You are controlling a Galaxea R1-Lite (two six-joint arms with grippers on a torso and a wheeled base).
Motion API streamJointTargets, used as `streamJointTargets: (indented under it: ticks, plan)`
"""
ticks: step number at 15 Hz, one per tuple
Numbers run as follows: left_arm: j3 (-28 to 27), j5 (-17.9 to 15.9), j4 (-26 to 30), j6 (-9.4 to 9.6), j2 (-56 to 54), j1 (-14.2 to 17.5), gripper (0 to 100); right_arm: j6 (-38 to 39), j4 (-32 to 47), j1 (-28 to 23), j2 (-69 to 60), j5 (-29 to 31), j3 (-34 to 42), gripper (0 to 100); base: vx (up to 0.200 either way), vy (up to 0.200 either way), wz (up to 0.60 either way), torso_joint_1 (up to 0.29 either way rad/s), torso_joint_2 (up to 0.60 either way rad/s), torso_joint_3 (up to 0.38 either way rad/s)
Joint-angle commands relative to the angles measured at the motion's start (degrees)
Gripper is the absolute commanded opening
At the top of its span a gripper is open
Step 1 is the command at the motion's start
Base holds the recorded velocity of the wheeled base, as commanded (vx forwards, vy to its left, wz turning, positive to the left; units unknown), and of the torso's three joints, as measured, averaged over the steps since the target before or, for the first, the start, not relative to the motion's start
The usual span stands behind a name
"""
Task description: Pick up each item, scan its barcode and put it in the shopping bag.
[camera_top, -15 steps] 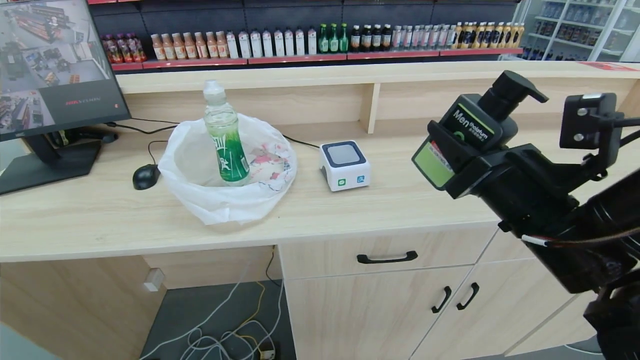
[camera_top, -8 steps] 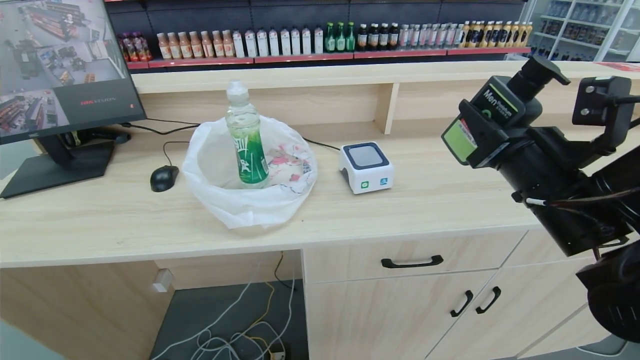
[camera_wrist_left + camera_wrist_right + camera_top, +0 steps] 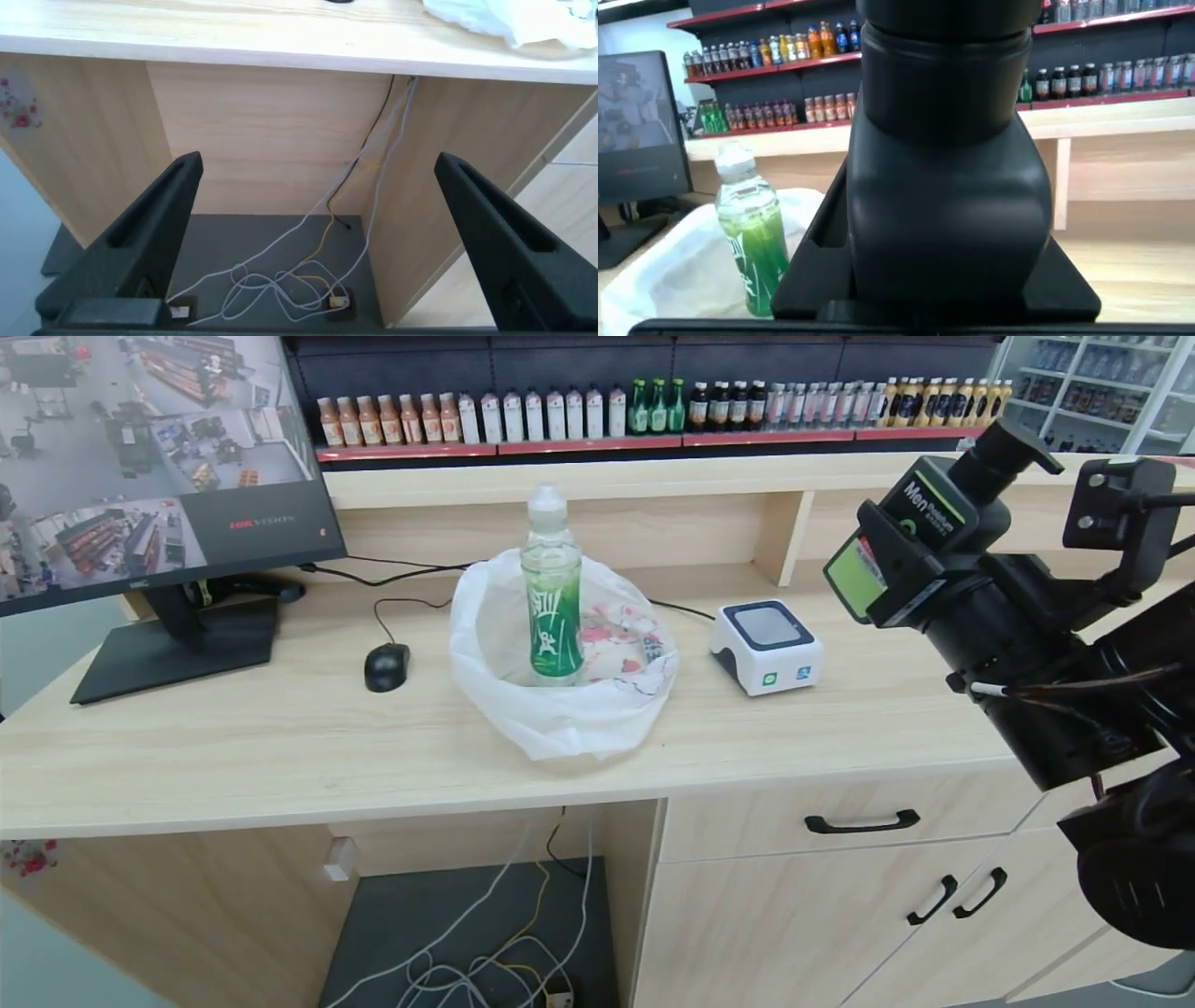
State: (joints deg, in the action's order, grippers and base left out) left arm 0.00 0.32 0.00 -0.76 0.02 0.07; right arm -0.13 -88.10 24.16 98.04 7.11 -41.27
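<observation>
My right gripper (image 3: 898, 571) is shut on a black pump bottle (image 3: 945, 518) with a green side label, held tilted in the air at the right, above and to the right of the white scanner (image 3: 767, 645). The same pump bottle (image 3: 943, 168) stands close up in the right wrist view. A green drink bottle (image 3: 551, 607) stands upright inside the white shopping bag (image 3: 579, 723) at the counter's middle; the green drink bottle (image 3: 752, 238) and the bag (image 3: 663, 271) lie beyond the pump bottle. My left gripper (image 3: 318, 252) hangs open below the counter, facing the kneehole.
A monitor (image 3: 140, 457) and a black mouse (image 3: 386, 665) sit on the wooden counter (image 3: 280, 737) left of the bag. A raised shelf runs along the back. Loose cables (image 3: 280, 280) lie on the floor under the counter. Drawers and cupboard doors (image 3: 859, 821) fill the lower right.
The head camera has turned, so the whole scene sits further right in the picture. The pump bottle stays in my right gripper, now held a little higher.
</observation>
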Motion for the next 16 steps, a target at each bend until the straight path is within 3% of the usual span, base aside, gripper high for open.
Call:
streamJointTargets:
  ticks: [1, 4, 16]
  plan:
    - [0.0, 0.03, 0.0, 0.05, -0.02, 0.01, 100, -0.04, 0.03, -0.08, 0.31, 0.01, -1.01, 0, 0.0, 0.2, 0.0, 0.002, 0.0, 0.002]
    - [0.0, 0.03, 0.0, 0.14, -0.02, 0.01, 100, -0.04, 0.03, -0.08, 0.49, 0.01, -1.54, 0, 0.0, 0.2, 0.0, 0.004, 0.0, -0.001]
    - [0.0, 0.03, 0.0, 0.23, -0.02, 0.01, 100, -2.06, 1.18, 3.61, 2.69, -0.52, -0.4, 0, 0.0, 0.0, 0.0, 0.0, 0.0, 0.0]
